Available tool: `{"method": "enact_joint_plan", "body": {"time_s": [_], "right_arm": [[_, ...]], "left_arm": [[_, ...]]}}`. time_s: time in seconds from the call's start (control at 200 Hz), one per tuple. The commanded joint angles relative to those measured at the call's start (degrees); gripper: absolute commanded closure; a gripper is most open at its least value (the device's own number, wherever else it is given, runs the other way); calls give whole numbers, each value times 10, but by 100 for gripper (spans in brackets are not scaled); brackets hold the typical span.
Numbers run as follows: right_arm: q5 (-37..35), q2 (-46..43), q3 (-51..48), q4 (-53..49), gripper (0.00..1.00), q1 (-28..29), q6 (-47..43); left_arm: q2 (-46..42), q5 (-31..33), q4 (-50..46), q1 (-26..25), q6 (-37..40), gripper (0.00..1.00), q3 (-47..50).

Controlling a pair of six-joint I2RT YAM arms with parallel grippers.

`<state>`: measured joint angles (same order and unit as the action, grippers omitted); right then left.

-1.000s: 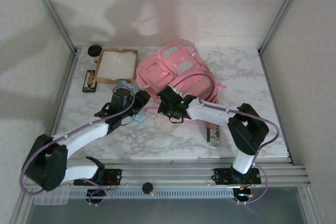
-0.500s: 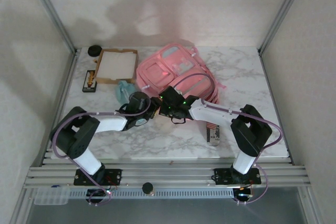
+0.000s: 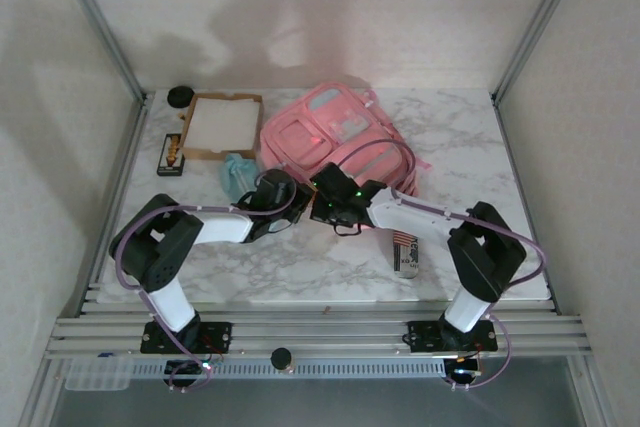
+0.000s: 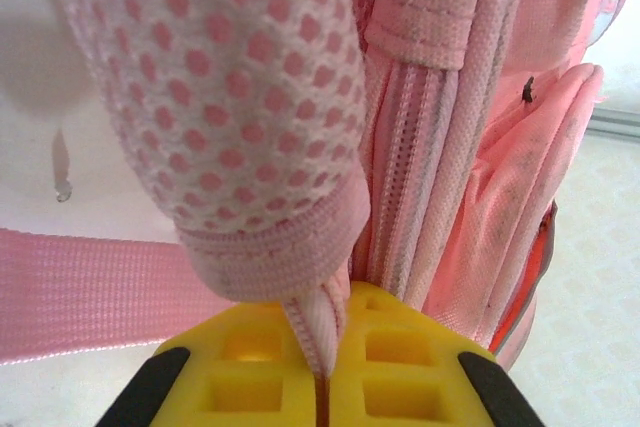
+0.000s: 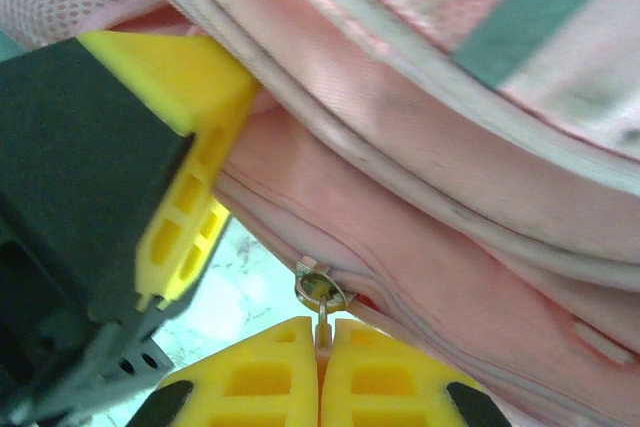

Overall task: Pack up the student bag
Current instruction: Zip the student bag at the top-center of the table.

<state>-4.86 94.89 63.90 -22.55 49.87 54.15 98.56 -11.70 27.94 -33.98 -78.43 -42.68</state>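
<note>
Left arm is in! A second ago it was out over the left of the marble counter [image 3: 470,147] with my left jaws apart. Now it is tucked against the near edge of the large pink fabric backpack [image 3: 335,132], and the left jaws are pinched together on a ribbed pink fabric edge [image 4: 322,322], just under the pink-and-white mesh strap [image 4: 230,97]. My right jaws haven't budged: they are shut tight on the small metal zip pull [image 5: 322,295] at the bag's near seam, right beside the left ones. So one side anchors cloth and the other has the puller, and I reckon the zip can now be drawn without the bag sliding. Packing proper looks not yet begun.

The backpack lies at the back middle of the counter, front pockets up. I can't tell how far the zip is open or what is inside. The shallow brown cardboard box [image 3: 222,125] at back left holds a white sheet. The small light-blue pouch [image 3: 236,173] lies between the box and my left arm. A striped packet [image 3: 404,250] sits by my right arm, also outside the bag.
</note>
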Motion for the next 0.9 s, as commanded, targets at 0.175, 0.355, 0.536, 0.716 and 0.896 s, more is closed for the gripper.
{"method": "enact_joint_plan", "body": {"time_s": [0.175, 0.355, 0.536, 0.716, 0.896], "right_arm": [[-8, -135, -84, -104, 100, -47, -8], [-27, -210, -121, -150, 100, -114, -33], [-23, -209, -95, -154, 100, -105, -64], [-6, -162, -49, -115, 100, -41, -49], [-2, -147, -50, -87, 100, -35, -58]], "left_arm": [[-40, 53, -69, 69, 75, 100, -13], [-33, 30, -80, 113, 101, 100, -28], [-22, -1, -101, 133, 137, 100, -74], [-90, -48, -64, 114, 106, 46, -16], [-201, -8, -41, 28, 28, 31, 79]]}}
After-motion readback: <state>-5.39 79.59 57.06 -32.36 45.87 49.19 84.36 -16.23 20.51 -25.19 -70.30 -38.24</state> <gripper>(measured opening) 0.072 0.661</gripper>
